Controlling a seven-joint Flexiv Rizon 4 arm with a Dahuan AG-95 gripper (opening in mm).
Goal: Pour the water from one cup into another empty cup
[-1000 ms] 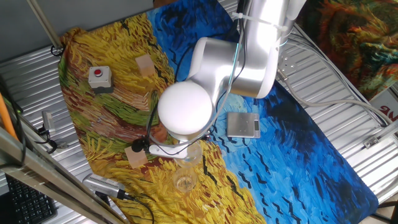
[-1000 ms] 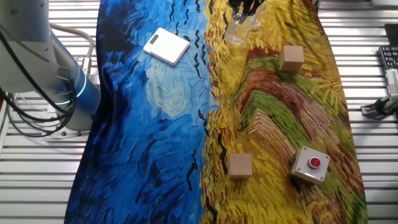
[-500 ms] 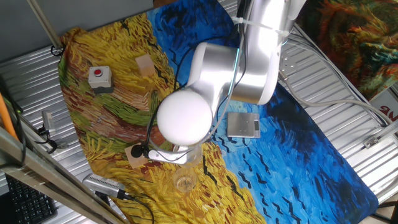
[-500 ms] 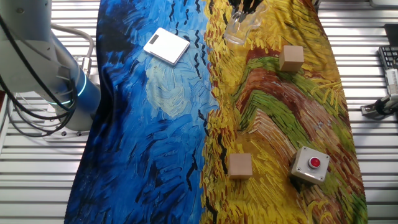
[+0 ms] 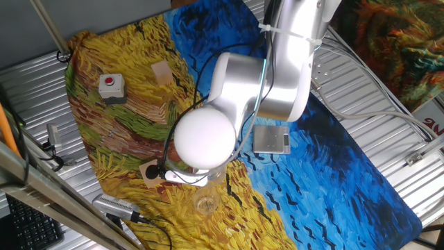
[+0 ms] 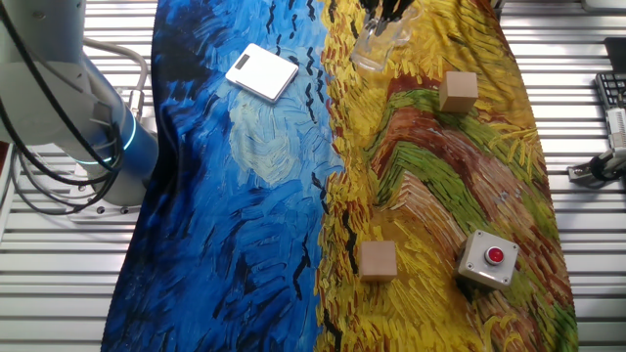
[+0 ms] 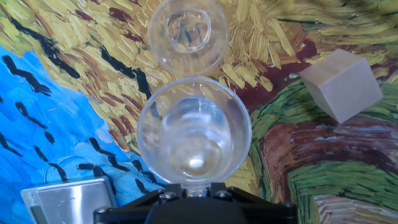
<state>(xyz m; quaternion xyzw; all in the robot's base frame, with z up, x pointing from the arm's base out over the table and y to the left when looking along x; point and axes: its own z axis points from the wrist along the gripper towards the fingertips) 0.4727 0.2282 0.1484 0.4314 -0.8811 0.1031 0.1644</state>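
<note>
The tall cup (image 7: 194, 132) sits right at the gripper (image 7: 193, 190), its mouth facing the hand camera, so its long axis runs along the fingers. The jaws seem pinched on its wall, though their tips are hidden, so I cannot tell for sure. The small cup (image 7: 188, 32) stands on the worktop (image 6: 245, 196) just beyond the tall one's far rim, straight ahead of the jaws, so tipping forward looks right. Water (image 7: 189, 158) shows only as glints low inside. Counted: two cups, two wooden blocks (image 6: 458, 91), one scale (image 6: 262, 71), one red button box (image 6: 487, 259)
</note>
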